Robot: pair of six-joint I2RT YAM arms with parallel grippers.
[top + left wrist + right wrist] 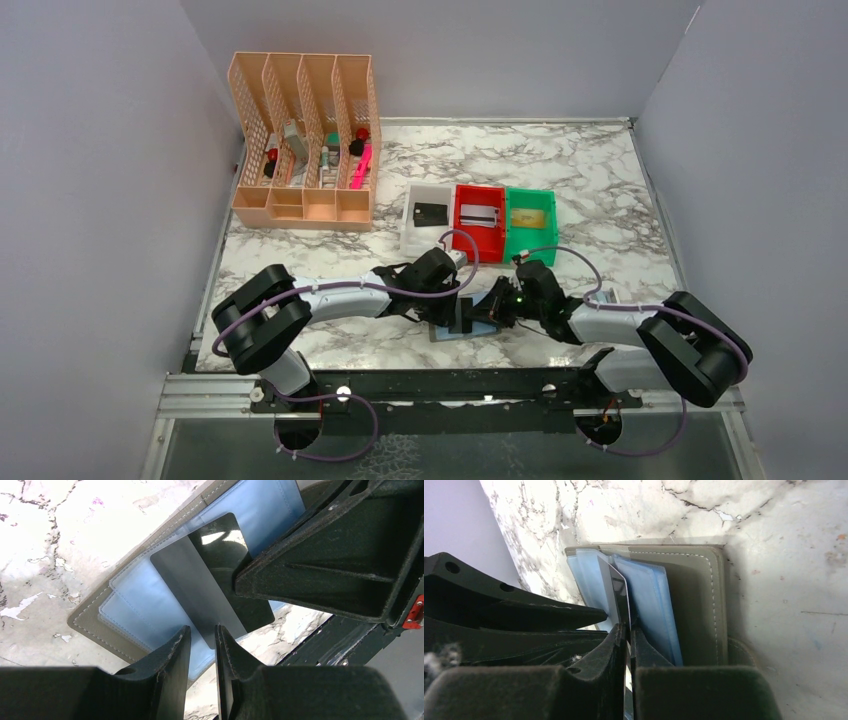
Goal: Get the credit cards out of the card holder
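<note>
The card holder [447, 335] lies open on the marble near the front edge, its light-blue pockets [135, 600] facing up inside a grey rim [699, 590]. A dark glossy credit card [200, 580] sticks halfway out of a pocket. My right gripper [628, 626] is shut on that card's edge [616, 597]; its fingers [310, 565] fill the upper right of the left wrist view. My left gripper [202, 630] hovers over the holder's near edge, jaws slightly apart with nothing between them. Other cards lie in the bins: black [430, 212], silvery [479, 214], gold [528, 217].
Behind the grippers stand a white bin [412, 232], a red bin [462, 238] and a green bin [548, 232] in a row. A peach desk organiser [305, 205] with pens stands at the back left. Grey walls enclose the table.
</note>
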